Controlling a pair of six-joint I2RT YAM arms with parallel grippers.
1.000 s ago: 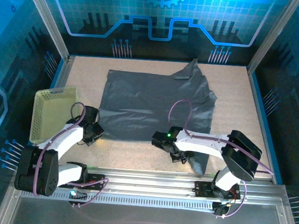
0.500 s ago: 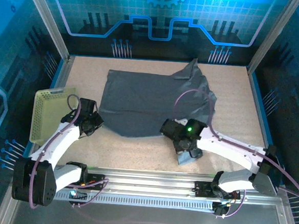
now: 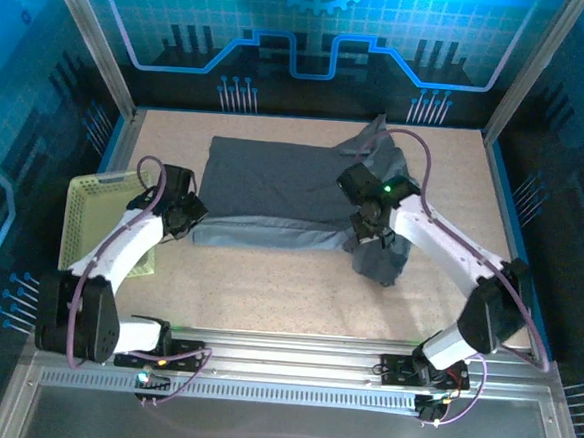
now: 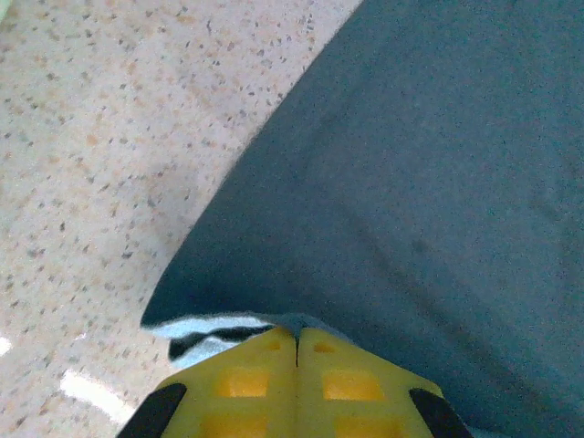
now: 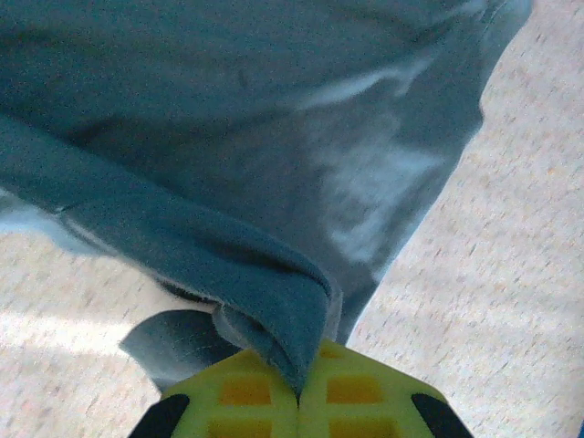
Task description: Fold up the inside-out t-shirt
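A pale mesh basket (image 3: 86, 220) sits against the left edge of the desk (image 3: 297, 290), with the left arm reaching past it. The left hand (image 3: 190, 219) is closed on the near left corner of the inside-out t-shirt (image 3: 274, 188). In its wrist view the yellow jaws meet, with grey cloth and a sliver of pale hem nipped between them. It has risen clear of the desk, apparently to keep that corner taut for laying the fold.

The shirt lies across the middle of the desk, toward the far edge. Its near portion is doubled over into a straight fold line running left to right, and its right side bunches up toward the far right corner.

The right hand (image 3: 366, 234) is likewise clamped on the shirt, at the right end of the fold, and its wrist view shows a rolled edge of fabric pinched in the shut jaws. Below it a flap hangs toward the near edge, probably a sleeve, though the overhead view is too dim to be sure. Gripping both ends at once seems meant to keep the fold even.
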